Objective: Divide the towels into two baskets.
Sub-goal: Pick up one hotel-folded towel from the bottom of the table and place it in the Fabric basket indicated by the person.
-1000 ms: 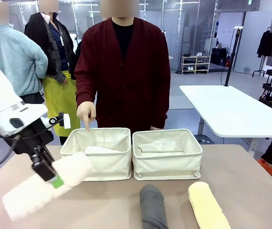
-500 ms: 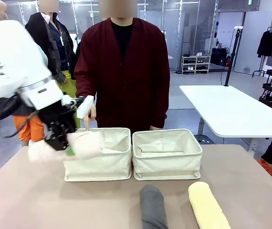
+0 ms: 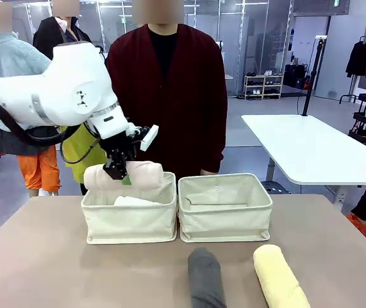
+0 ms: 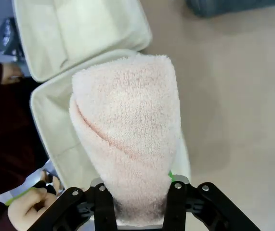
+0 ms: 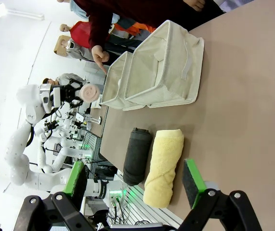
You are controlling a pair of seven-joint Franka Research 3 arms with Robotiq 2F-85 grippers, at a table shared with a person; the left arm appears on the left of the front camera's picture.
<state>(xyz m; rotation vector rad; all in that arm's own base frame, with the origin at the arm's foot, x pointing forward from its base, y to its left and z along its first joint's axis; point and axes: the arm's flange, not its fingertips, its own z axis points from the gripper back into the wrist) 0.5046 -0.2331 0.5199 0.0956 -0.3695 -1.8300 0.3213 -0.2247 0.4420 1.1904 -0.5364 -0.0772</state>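
My left gripper [image 3: 122, 173] is shut on a cream towel [image 3: 124, 176] and holds it level just above the left basket [image 3: 130, 224]. A white towel [image 3: 134, 201] lies inside that basket. In the left wrist view the cream towel [image 4: 127, 130] juts out from between the fingers [image 4: 175, 202], with the basket's rim [image 4: 43, 125] below it. The right basket [image 3: 225, 212] stands beside the left one. A dark grey towel [image 3: 205, 277] and a pale yellow towel [image 3: 279, 277] lie on the table in front. My right gripper [image 5: 135, 180] hangs open over the table, near the grey towel [image 5: 136, 156] and the yellow towel [image 5: 163, 166].
A person in a dark red cardigan [image 3: 166, 96] stands right behind the baskets, one hand [image 5: 98, 55] pointing at the left basket's far edge. The tan tabletop [image 3: 41, 256] lies bare to the left and right of the baskets. A white table [image 3: 311, 151] stands at the back right.
My left arm has carried the cream towel from high over the table's front left back and rightward, until it is above the left basket. The other towels have not moved.
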